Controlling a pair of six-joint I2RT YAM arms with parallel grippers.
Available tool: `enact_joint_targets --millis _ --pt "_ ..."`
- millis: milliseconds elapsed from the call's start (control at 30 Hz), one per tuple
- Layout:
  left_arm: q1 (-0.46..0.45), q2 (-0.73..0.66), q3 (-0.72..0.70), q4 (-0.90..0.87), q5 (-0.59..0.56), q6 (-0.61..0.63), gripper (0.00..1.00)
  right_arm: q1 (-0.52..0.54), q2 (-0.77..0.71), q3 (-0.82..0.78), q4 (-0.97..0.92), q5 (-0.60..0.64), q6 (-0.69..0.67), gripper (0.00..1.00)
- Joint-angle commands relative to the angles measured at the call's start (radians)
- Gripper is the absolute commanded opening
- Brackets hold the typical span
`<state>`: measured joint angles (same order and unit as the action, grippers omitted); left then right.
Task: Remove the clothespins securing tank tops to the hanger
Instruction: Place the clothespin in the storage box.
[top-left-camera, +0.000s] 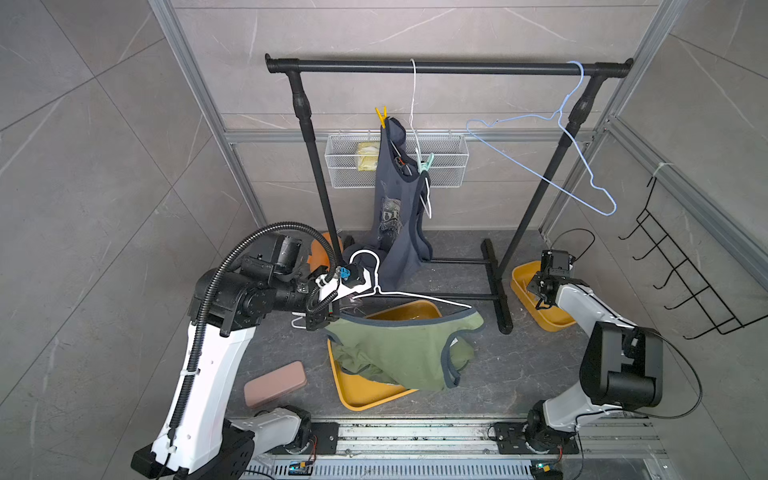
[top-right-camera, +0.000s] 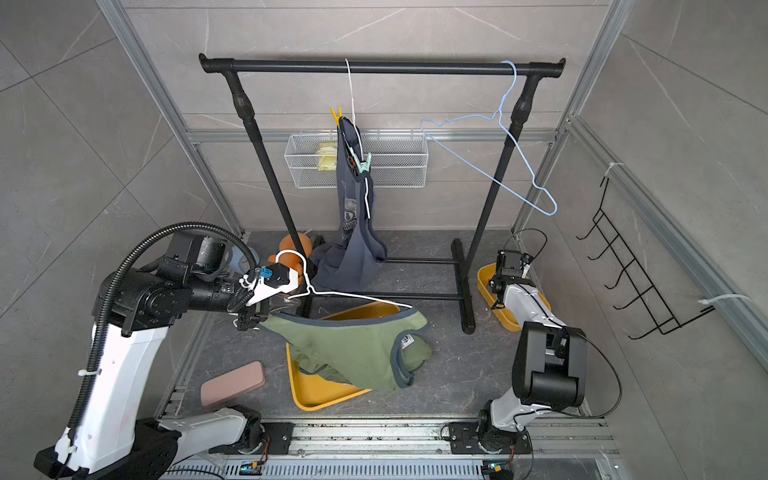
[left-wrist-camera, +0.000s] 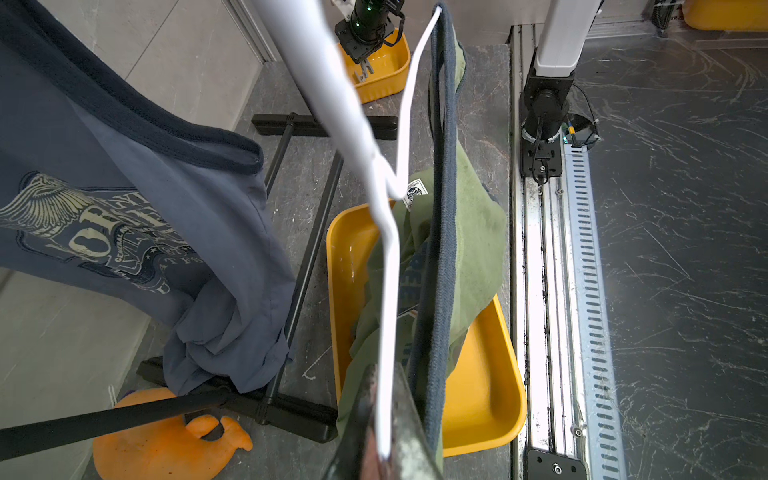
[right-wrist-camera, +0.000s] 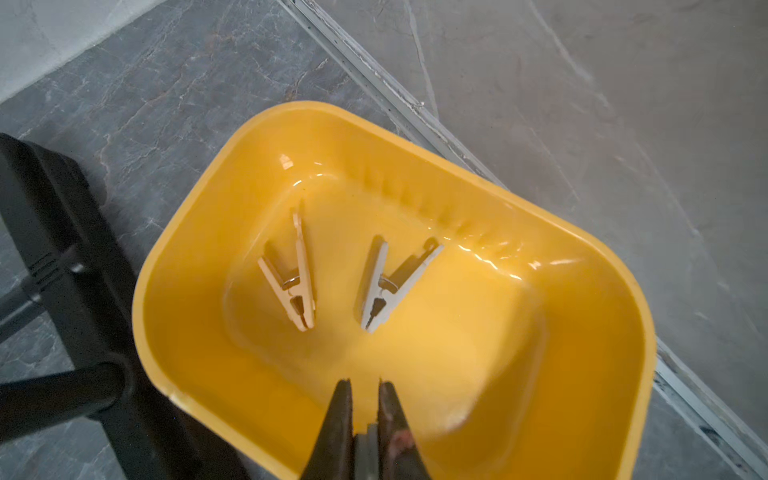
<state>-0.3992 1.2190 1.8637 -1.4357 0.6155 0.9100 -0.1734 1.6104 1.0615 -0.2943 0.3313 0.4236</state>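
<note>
Left end effector (left-wrist-camera: 384, 440) clamped on white hanger (top-left-camera: 415, 296), olive tank top (top-left-camera: 399, 349) draped. Right end effector (right-wrist-camera: 365, 384) nearly closed, holding grey clothespin, above yellow bin (right-wrist-camera: 540, 332). Next likely: yellow clothespin (top-left-camera: 381, 115), upper centre.

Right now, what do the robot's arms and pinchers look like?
Both arms have chunky white shells and black joints. The left arm wears a ribbed black hose fastened with white zip ties; the right arm has thin black cables. The left gripper and right gripper each have two dark pointed fingers.
</note>
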Motion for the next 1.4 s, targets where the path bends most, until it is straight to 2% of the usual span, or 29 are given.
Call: enact_joint_targets --millis 0,67,300,500,667,867,1167,1300,1367 --pt "-0.002 0.003 0.018 0.006 0.058 0.02 0.0 -0.009 0.036 0.051 0.01 -0.027 0.019 0.0" --pt "-0.003 0.005 0.017 0.007 0.063 0.02 0.0 -0.011 0.063 0.062 0.007 -0.033 0.017 0.01" --pt "-0.003 0.006 0.001 0.017 0.067 0.017 0.0 -0.021 0.142 0.092 -0.004 -0.053 0.013 0.16" --pt "-0.002 0.001 -0.027 0.026 0.07 0.014 0.0 -0.031 0.162 0.097 -0.001 -0.086 0.023 0.42" --pt "-0.003 0.002 -0.034 0.035 0.071 0.009 0.0 -0.044 0.15 0.108 -0.005 -0.121 0.022 0.48" --pt "-0.003 0.013 -0.028 0.049 0.079 0.0 0.0 -0.048 0.015 0.07 -0.042 -0.182 0.041 0.48" --pt "-0.003 0.013 -0.036 0.084 0.087 -0.028 0.0 -0.04 -0.296 -0.189 -0.054 -0.477 0.049 0.44" --pt "-0.002 0.013 -0.042 0.086 0.081 -0.035 0.0 -0.022 -0.4 -0.23 -0.124 -0.608 -0.004 0.41" --pt "-0.002 0.005 -0.046 0.087 0.069 -0.036 0.0 0.006 -0.485 -0.243 -0.175 -0.61 -0.035 0.41"
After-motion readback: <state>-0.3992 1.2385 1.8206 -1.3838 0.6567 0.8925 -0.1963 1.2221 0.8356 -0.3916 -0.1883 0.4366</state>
